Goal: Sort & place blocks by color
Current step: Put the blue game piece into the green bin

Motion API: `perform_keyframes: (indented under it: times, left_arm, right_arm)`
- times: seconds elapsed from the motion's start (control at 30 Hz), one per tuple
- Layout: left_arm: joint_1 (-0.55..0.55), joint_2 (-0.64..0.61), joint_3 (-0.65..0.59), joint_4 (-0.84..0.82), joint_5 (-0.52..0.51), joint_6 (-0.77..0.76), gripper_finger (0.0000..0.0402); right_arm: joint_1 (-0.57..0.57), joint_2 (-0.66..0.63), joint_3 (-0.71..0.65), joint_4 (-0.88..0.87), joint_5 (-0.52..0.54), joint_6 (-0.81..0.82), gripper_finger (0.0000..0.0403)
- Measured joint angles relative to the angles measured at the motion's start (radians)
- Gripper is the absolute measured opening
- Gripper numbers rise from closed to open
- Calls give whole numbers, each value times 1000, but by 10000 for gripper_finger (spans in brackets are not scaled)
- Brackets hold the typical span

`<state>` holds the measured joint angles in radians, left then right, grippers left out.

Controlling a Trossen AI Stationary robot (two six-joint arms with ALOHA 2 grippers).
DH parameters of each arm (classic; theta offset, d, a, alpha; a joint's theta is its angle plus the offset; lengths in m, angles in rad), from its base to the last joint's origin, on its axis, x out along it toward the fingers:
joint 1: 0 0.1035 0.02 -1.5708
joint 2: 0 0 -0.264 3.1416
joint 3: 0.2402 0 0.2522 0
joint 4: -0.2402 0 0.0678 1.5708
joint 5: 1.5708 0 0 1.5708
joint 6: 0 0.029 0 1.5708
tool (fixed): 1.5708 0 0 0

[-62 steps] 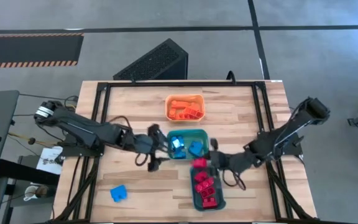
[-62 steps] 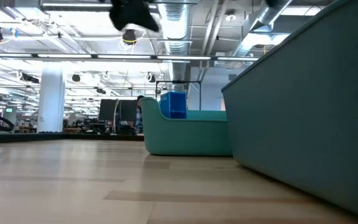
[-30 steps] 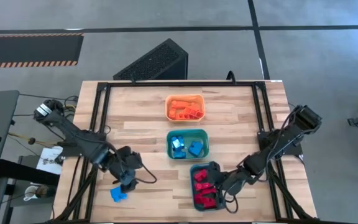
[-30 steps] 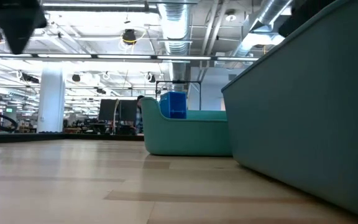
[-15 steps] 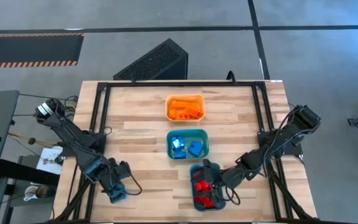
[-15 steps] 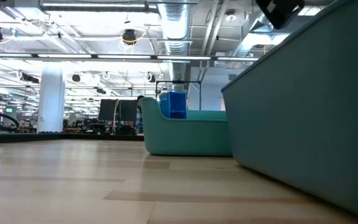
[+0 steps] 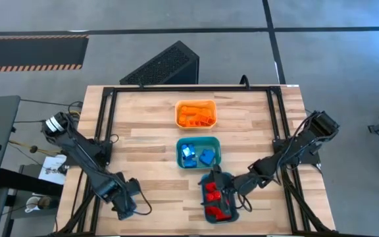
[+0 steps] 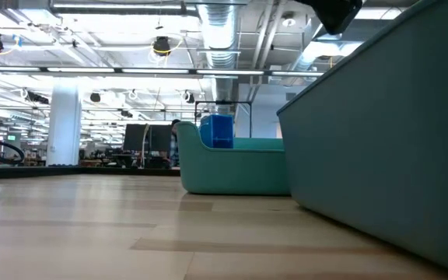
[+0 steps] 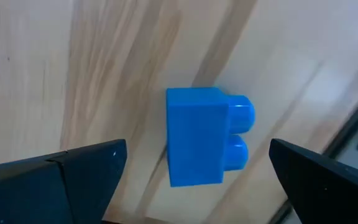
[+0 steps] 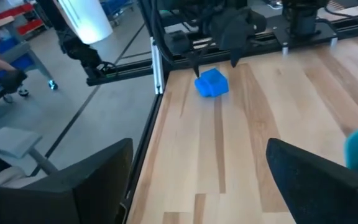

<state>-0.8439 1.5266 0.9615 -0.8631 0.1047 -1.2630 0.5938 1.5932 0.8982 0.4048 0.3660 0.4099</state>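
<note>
A blue studded block (image 9: 197, 134) lies on its side on the bare wood near the table's near-left corner; it also shows in the right wrist view (image 10: 212, 83). My left gripper (image 9: 196, 148) (image 7: 125, 204) hovers over it, open, with one finger on either side and apart from it. My right gripper (image 7: 219, 185) (image 10: 197, 155) is open and empty above the far end of the dark teal tray (image 7: 206, 212), which holds red blocks (image 7: 214, 197). More blue blocks (image 7: 197, 155) lie in the green tray (image 7: 199, 139). Orange blocks (image 7: 195, 115) lie in the orange tray (image 7: 178, 113).
The three trays stand in a row down the table's middle, from far to near. A black frame rail (image 7: 104, 131) runs along the table's left side, close to my left arm, and another (image 7: 275, 131) along the right side. Bare wood lies between the blue block and the trays.
My left gripper has gone toward the table's near-left corner and down onto the place of the lone blue block, staying open. My right gripper has moved a little toward the near edge over the dark teal tray. The red block it held has gone into that tray; the lone blue block has not moved.
</note>
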Motion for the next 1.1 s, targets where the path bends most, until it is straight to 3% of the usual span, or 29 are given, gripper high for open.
perform_keyframes:
  times: [0.43,0.7,0.83,1.0,1.1]
  left_arm:
    - [-28,129,-3,70,-13,6,374]
    - [-41,146,-127,208,-33,-33,363]
    - [-47,132,-130,168,-71,-22,325]
    - [-41,89,-138,164,-92,3,226]
    - [-33,46,-148,121,-197,9,227]
  right_arm:
    - [1,0,0,-7,-1,34,399]
    - [1,0,0,-7,-2,35,394]
    - [-3,0,0,-10,0,35,394]
    - [-26,0,0,-36,0,36,393]
    - [-40,0,0,-47,3,44,393]
